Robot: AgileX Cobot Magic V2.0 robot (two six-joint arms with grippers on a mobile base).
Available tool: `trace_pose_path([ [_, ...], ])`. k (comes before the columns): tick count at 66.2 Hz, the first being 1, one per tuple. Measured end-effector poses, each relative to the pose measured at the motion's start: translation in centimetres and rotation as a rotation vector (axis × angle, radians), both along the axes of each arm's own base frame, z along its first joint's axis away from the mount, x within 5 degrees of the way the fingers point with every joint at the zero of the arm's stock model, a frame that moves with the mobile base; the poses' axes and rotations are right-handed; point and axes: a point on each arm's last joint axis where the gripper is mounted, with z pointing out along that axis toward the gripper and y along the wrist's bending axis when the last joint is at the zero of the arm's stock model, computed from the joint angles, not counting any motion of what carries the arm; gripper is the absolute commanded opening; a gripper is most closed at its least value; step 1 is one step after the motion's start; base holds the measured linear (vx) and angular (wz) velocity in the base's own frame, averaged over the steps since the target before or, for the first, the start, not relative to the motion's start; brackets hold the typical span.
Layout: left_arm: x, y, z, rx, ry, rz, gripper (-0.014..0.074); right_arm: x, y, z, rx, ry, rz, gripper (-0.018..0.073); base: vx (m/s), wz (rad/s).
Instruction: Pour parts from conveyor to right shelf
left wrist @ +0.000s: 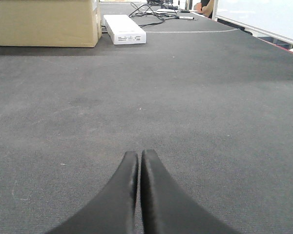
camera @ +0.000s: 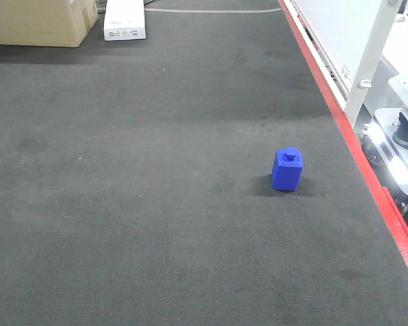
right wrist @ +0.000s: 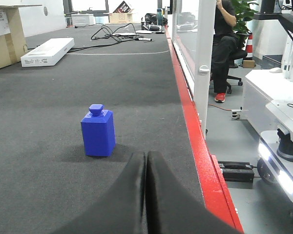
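Block (camera: 287, 170) upright on conveyor (camera: 156, 170), near red strip (camera: 368, 176)

one blue block (camera: 287, 168), one cardboard box (camera: 37, 20), one white box (camera: 124, 20).

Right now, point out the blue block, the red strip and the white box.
blue block (camera: 286, 175): front view, its front face.
red strip (right wrist: 203, 161): right wrist view, middle of its width.
white box (left wrist: 122, 27): left wrist view, its top face.

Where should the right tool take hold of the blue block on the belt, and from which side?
I'd grip the blue block across its flat left and right walls, below the small stud, approaching level from its near side with the right tool. It stands upright, free on the belt; the shut tool must open first.
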Motion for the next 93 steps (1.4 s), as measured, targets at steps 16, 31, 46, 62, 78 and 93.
trace_pose_path([
  [16,0.0,0.0,0.0,0.0,0.0,0.0,-0.0006,0.0,0.0,0.0,0.0,0.0,0.0,-0.0008,0.0,0.0],
  [31,0.0,0.0,0.0,0.0,0.0,0.0,-0.0006,0.0,0.0,0.2,0.0,-0.019,-0.001,-0.0008,0.0,0.0],
  [46,0.0,0.0,0.0,0.0,0.0,0.0,-0.0006,-0.1,-0.1,2.2,0.005,-0.239,-0.013,-0.0006,0.0,0.0],
  [62,0.0,0.0,0.0,0.0,0.0,0.0,-0.0006,-1.6,-0.1,8.2,-0.068,-0.473,-0.023,-0.0005,0.0,0.0],
  [78,0.0,0.0,0.0,0.0,0.0,0.0,-0.0006,1.1,0.0,16.8,-0.104,-0.29,-0.018,0.0,0.0,0.0],
  [93,0.0,0.0,0.0,0.0,0.0,0.0,-0.0006,10.3,0.3,18.0,-0.015,0.079,0.012,0.0195,0.0,0.0],
])
